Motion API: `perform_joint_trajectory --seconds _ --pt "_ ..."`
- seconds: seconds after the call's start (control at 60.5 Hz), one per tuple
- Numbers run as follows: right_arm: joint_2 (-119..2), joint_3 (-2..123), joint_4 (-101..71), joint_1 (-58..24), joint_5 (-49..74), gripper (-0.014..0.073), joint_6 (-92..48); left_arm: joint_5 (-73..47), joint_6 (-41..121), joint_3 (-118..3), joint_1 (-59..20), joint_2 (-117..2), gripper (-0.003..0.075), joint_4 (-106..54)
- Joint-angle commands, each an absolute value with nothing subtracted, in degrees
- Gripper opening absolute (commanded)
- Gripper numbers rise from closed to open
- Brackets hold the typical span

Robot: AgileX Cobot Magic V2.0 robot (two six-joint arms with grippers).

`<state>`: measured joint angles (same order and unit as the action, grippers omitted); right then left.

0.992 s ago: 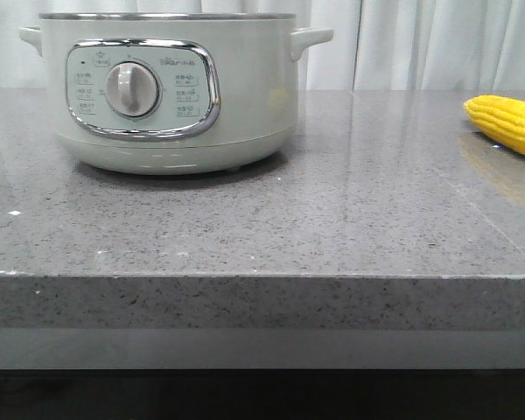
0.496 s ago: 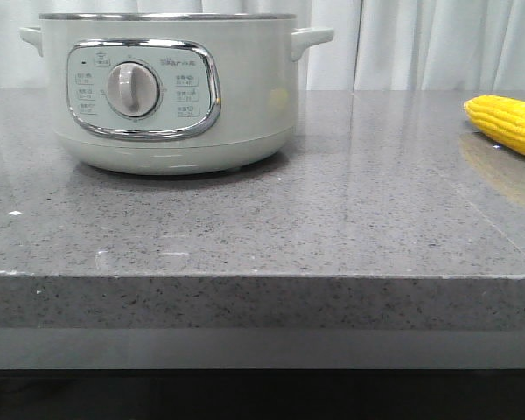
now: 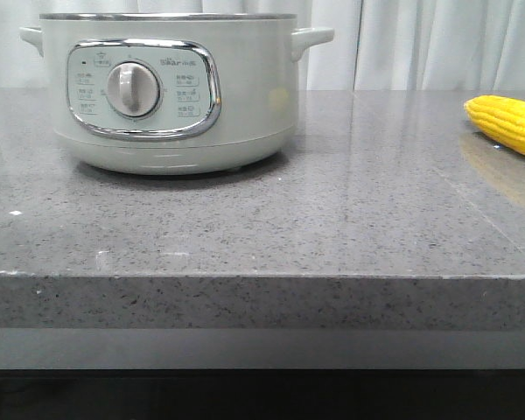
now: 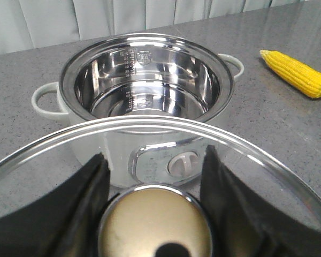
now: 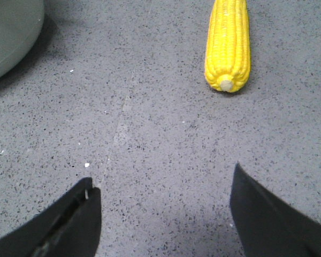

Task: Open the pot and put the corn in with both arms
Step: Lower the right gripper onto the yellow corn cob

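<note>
The pot (image 3: pixel 175 96) stands at the back left of the table with no lid on it. The left wrist view looks down into its empty steel bowl, ringed by the steel rim (image 4: pixel 150 38). My left gripper (image 4: pixel 154 155) is shut on the round brass-coloured knob (image 4: pixel 155 225) of the glass lid (image 4: pixel 246 147), which it holds clear of the pot on the dial side. The corn (image 3: pixel 507 122) lies on the table at the far right, also seen as the corn (image 4: pixel 295 73). My right gripper (image 5: pixel 163 176) is open over bare table, with the corn (image 5: pixel 227 45) ahead of it and apart from it.
The grey speckled stone table (image 3: pixel 332 219) ends in a front edge (image 3: pixel 262 276). White curtains (image 3: pixel 420 44) hang behind it. A curved piece of the pot's base (image 5: pixel 10 32) shows in the right wrist view. Neither arm shows in the front view.
</note>
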<state>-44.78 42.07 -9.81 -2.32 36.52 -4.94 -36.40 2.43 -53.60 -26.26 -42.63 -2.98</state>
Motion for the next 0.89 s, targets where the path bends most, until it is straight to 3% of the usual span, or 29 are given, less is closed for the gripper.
perform_joint_trajectory --seconds 0.0,0.331,0.876 --pt "-45.51 44.77 -9.75 -1.55 32.56 0.0527 -5.42 -27.17 2.13 -54.74 -26.26 -40.82 0.0207 -3.57" --pt "-57.66 56.71 -9.75 5.12 38.42 0.0527 -5.39 -27.17 2.13 -54.74 -26.26 -40.83 0.0207 -3.57" --pt "-85.37 80.83 -9.75 5.18 43.79 0.0527 -6.11 -27.50 2.13 -54.74 -26.26 -40.83 0.0207 -3.57"
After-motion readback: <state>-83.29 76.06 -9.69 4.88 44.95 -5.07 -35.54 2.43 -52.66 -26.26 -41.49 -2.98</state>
